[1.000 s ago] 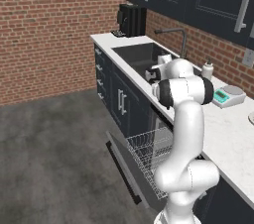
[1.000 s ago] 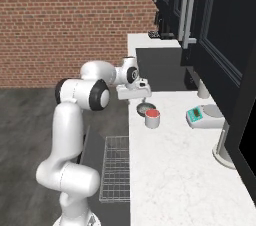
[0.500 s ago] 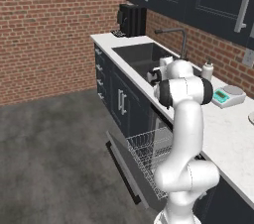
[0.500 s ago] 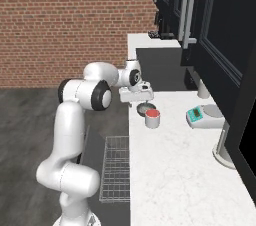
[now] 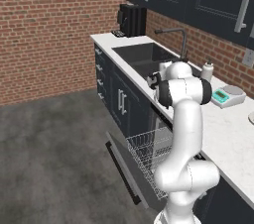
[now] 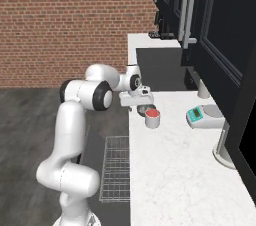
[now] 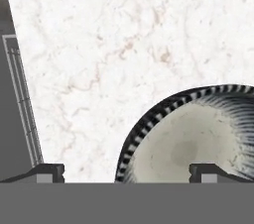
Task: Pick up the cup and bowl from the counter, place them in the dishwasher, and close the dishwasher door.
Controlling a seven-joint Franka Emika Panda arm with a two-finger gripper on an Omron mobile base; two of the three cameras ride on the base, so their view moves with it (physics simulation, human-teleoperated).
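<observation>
Hand view, tool [image 7: 126,171] wide open and empty, bowl [image 7: 191,134] under its right-hand fingertip [image 7: 211,171], on counter [image 7: 124,44].

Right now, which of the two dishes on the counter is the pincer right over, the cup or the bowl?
The bowl: it sits directly beneath the open pincer, one fingertip over its pale inside. The red-lined cup stands just beside it.

Marble counter carrying the dishes

The white counter [image 6: 170,170] is bearing the cup [image 6: 152,118] and, touching it on its far side, the bowl [image 7: 193,139]; a teal-faced scale [image 6: 202,116] is sitting further right, with a white bottle [image 6: 203,90] standing beyond it.
</observation>
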